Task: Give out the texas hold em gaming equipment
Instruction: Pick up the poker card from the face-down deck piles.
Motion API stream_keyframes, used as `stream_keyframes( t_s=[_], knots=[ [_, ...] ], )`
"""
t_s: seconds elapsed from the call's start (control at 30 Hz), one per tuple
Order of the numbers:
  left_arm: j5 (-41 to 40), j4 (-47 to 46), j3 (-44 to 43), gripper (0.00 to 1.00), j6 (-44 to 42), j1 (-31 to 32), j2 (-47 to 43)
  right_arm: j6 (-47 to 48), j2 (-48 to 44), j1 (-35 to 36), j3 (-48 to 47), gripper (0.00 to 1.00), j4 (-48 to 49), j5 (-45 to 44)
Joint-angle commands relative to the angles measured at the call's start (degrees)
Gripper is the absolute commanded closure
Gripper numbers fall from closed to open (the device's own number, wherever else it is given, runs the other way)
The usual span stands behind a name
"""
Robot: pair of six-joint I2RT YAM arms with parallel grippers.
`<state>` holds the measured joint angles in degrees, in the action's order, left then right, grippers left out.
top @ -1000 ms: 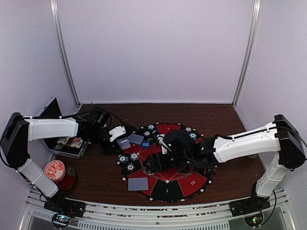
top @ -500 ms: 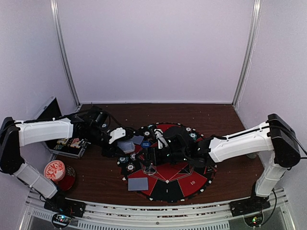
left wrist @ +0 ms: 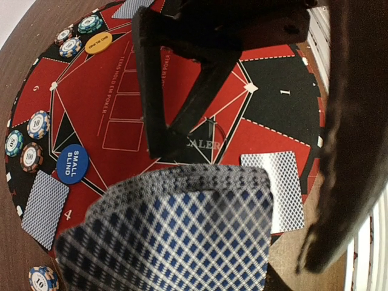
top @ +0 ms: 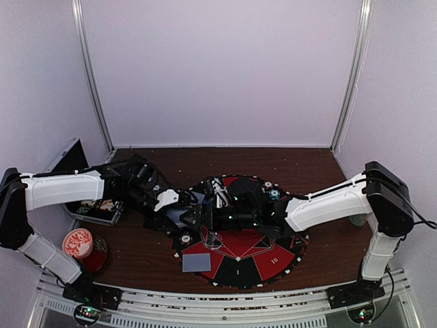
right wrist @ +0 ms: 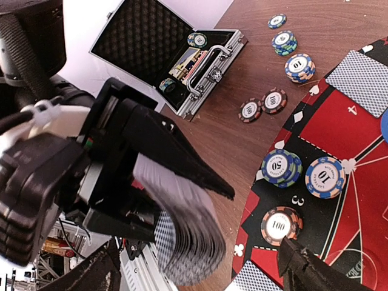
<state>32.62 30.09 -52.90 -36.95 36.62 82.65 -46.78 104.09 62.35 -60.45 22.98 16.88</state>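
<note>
My left gripper [top: 172, 207] is shut on a deck of grey-blue-backed playing cards [left wrist: 176, 230] and holds it over the left edge of the mat. The deck bends downward in the right wrist view [right wrist: 185, 233]. My right gripper [top: 199, 217] is open, its fingers [left wrist: 159, 91] spread just above the deck's front edge without touching it. Single cards [top: 196, 262] [left wrist: 285, 188] [left wrist: 43, 207] lie face down on the mat. A blue button [left wrist: 72, 164], an orange button [left wrist: 99, 43] and chip stacks [right wrist: 280, 167] [right wrist: 325, 177] [right wrist: 282, 225] sit on the mat's segments.
The round red-and-black mat [top: 270, 256] fills the table's middle. An open metal case [right wrist: 176, 60] with more chips stands at the left [top: 95, 205]. A red-and-white patterned disc [top: 77, 241] lies near the left front. Loose chips [right wrist: 262, 106] sit on bare wood.
My right gripper has reached left across the mat up to the deck. My left gripper has carried the deck a little right and forward to meet it.
</note>
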Motion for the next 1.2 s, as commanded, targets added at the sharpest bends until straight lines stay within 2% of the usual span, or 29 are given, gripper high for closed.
stream_keyframes(
  t_s=[0.0, 0.67, 1.17],
  knots=[
    [1.9, -0.4, 0.2, 0.61, -1.2, 0.7, -0.3, -1.2, 2.3, -0.3, -2.7, 0.10, 0.6, -0.7],
    [1.8, 0.1, 0.4, 0.61, -2.0, 1.5, 0.6, -3.4, 9.5, -2.3, -7.3, 0.10, 0.8, 1.5],
    [1.5, 0.1, 0.3, 0.61, -2.0, 1.7, 1.1, -3.1, 3.2, -5.5, 0.4, 0.36, -2.1, -3.8]
  ],
)
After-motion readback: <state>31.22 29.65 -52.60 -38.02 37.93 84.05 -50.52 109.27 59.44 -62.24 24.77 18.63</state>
